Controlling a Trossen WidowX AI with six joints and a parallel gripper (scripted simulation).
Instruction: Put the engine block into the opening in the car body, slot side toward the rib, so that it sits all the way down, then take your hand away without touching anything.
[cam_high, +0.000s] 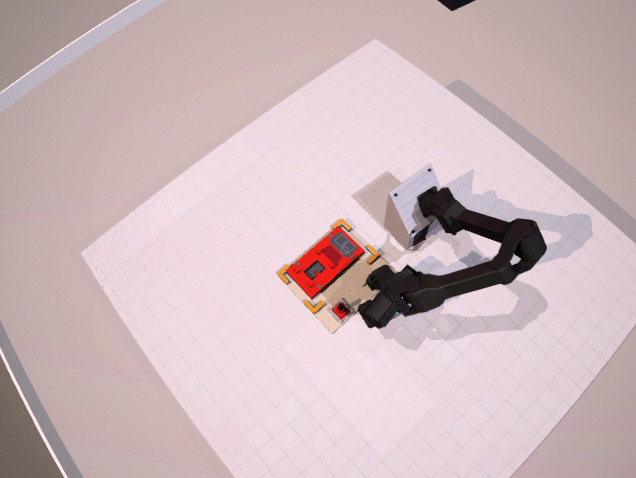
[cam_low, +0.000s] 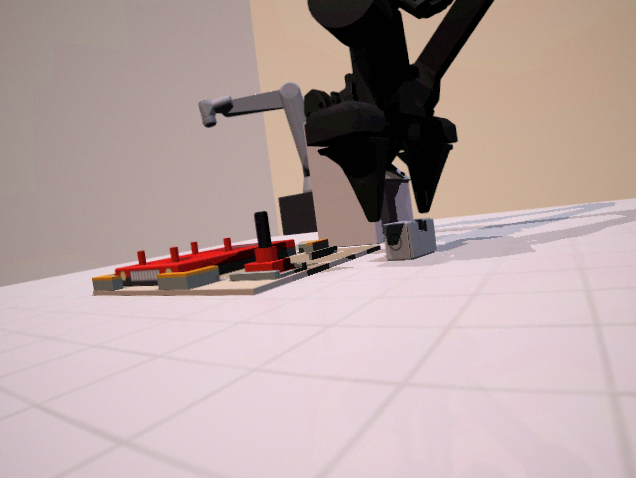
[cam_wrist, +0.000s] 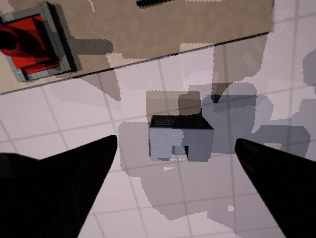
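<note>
Engine block (cam_wrist: 180, 136) sits on the white mat, just right of the tan board carrying the red car body (cam_high: 319, 261). Claw (cam_low: 398, 203) hangs wide and empty above it. Small, stiff, probably light; best pinched across its flat side faces.

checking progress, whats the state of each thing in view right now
gripper: open, holding nothing, above the block
engine block: on the mat beside the board, not inserted, free of both fingers
car body: flat on the board, opening unfilled
red stand with black post: upright on the board
</note>
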